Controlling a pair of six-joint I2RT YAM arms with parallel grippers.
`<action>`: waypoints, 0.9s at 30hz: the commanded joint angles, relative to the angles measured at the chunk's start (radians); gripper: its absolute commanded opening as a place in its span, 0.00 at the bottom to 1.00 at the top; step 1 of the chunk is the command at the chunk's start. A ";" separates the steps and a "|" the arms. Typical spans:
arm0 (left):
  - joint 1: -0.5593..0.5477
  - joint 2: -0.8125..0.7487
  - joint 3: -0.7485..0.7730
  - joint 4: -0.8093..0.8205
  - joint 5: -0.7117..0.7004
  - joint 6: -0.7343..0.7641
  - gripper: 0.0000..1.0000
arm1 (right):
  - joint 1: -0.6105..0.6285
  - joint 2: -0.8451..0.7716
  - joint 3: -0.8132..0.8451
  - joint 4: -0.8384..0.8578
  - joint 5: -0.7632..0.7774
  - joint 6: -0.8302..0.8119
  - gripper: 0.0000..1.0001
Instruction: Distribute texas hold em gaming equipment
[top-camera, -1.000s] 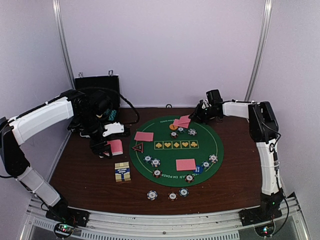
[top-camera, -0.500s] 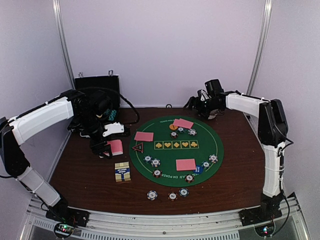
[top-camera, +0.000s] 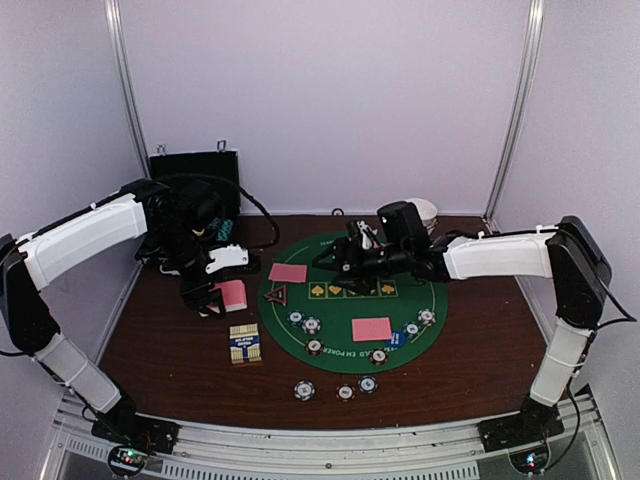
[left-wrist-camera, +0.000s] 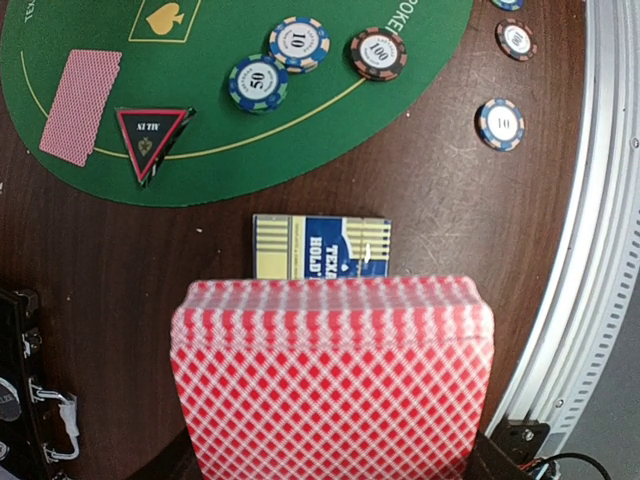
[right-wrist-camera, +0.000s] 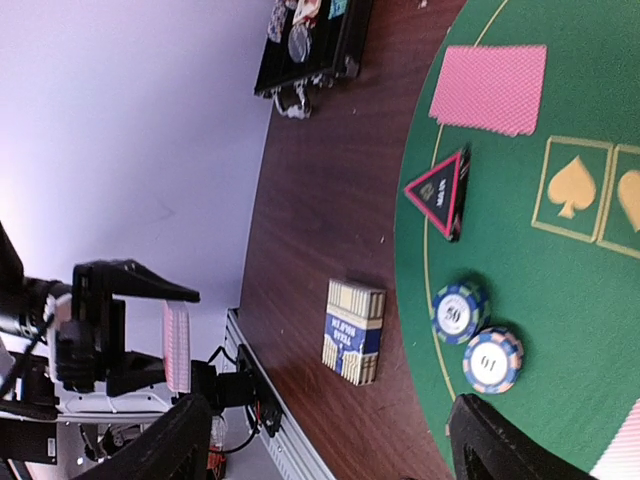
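My left gripper hangs over the bare wood left of the mat, shut on a deck of pink-backed playing cards that fills the left wrist view. My right gripper reaches across the green mat, open, with nothing between its fingers. Single cards lie at the mat's left and front. A red triangular marker sits at the left rim and a blue marker at the front. Striped poker chips dot the mat; three chips lie off it.
The blue-and-yellow card box lies on the wood left of the mat. An open black case stands at the back left, and a white bowl at the back behind the right arm. The metal rail runs along the near edge.
My right gripper opened and swung from the mat's far edge leftward across the mat. The left gripper and its deck have stayed put.
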 joint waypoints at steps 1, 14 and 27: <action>0.003 0.006 0.044 -0.001 0.040 -0.021 0.00 | 0.098 -0.034 -0.062 0.241 -0.019 0.143 0.85; 0.003 0.018 0.069 -0.011 0.047 -0.029 0.00 | 0.240 0.120 0.066 0.368 -0.027 0.195 0.85; 0.003 0.028 0.077 -0.013 0.051 -0.028 0.00 | 0.258 0.245 0.120 0.542 -0.090 0.309 0.83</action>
